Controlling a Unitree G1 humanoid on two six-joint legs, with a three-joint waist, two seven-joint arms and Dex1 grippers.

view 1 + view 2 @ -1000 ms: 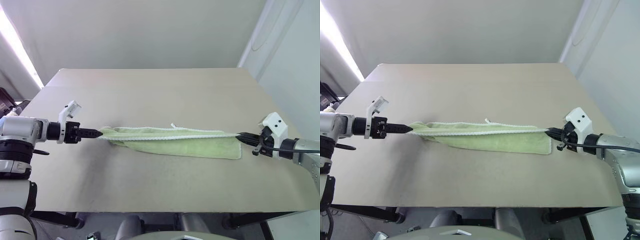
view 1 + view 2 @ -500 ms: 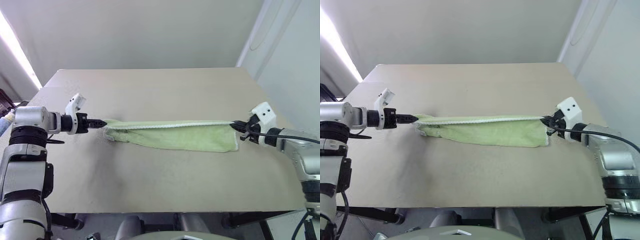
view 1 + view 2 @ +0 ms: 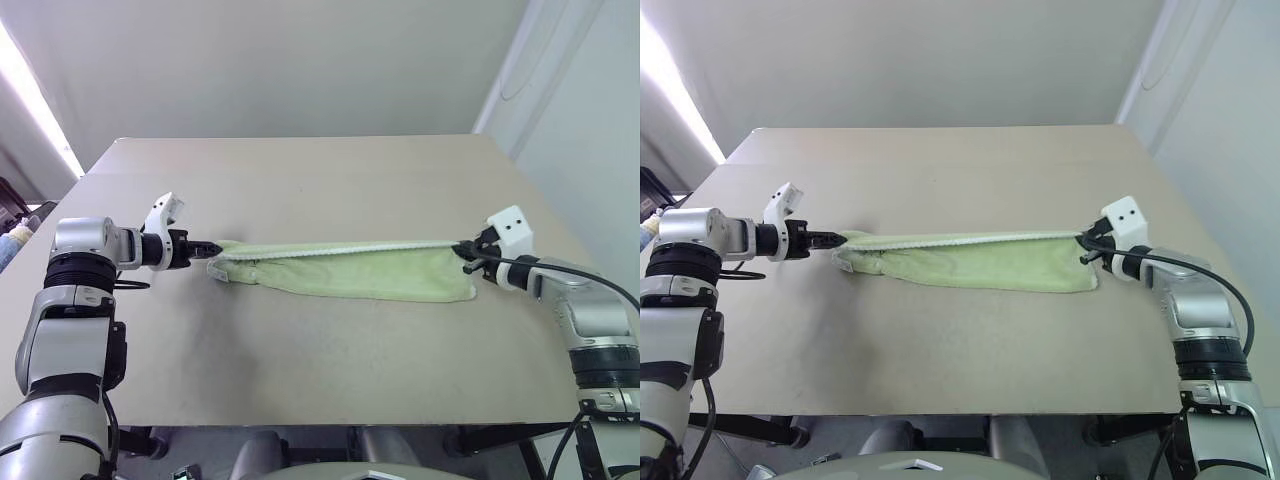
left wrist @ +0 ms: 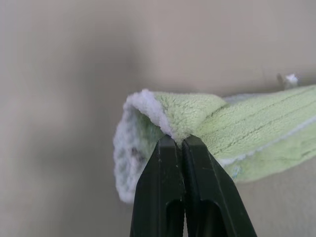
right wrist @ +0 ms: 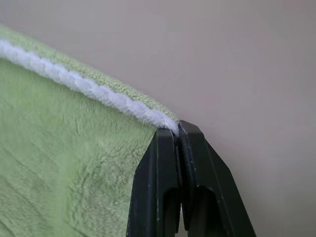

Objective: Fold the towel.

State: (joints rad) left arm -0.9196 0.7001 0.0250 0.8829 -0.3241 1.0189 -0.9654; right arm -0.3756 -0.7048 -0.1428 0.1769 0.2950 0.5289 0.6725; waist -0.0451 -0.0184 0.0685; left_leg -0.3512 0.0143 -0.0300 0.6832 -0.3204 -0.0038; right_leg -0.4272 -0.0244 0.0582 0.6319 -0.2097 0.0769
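Towel stretched left to right across the surface, pinched at both ends.

The light-green towel (image 3: pixel 345 272) runs lengthwise across the middle of the tan surface (image 3: pixel 320 370), its white-edged far border pulled taut while the nearer part sags onto the surface. The left gripper (image 3: pixel 212 251) has its fingers pressed together on one bunched end; the right gripper (image 3: pixel 462 249) pinches the opposite white-trimmed corner.

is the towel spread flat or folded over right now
Folded over. The towel is a narrow band stretched across the table, its white edging along the far side, each end pinched by an end effector: left, right.
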